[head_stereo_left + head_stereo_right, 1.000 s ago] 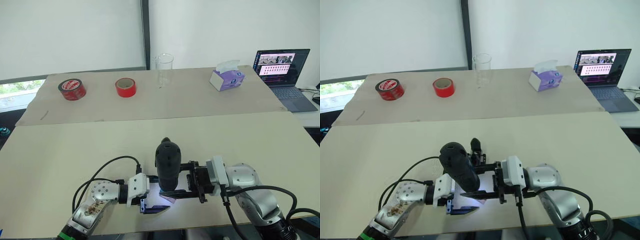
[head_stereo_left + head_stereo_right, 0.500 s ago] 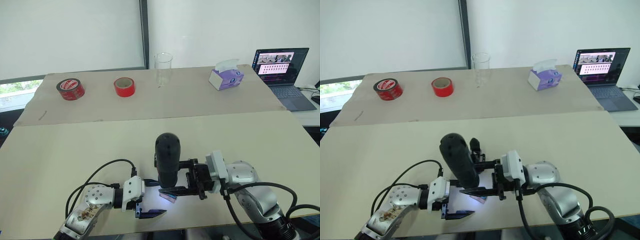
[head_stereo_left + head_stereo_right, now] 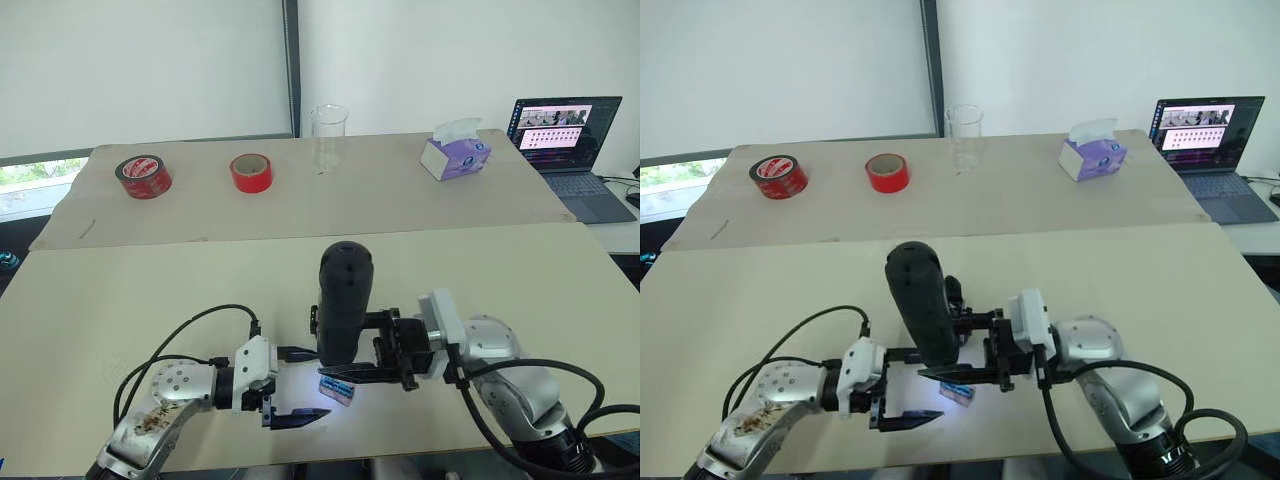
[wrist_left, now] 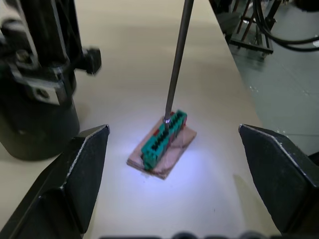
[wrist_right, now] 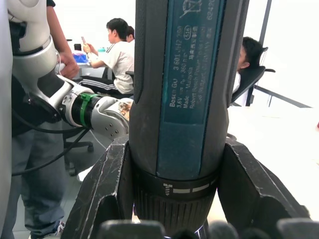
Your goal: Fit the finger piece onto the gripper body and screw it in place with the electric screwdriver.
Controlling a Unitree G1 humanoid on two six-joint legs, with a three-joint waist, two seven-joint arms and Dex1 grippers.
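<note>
Gripping electric screwdriver, right end effector.

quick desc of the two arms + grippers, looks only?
Both arms are silver-grey metal with rounded joints, white wrist housings and loose black cables. The left gripper and right gripper each have two black pointed fingers. The left forearm has a brown mottled patch and a green band.

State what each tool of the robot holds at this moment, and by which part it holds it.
The right tool clamps the electric screwdriver around the lower end of its thick black barrel, near the collar. The left tool is open and holds nothing.
</note>
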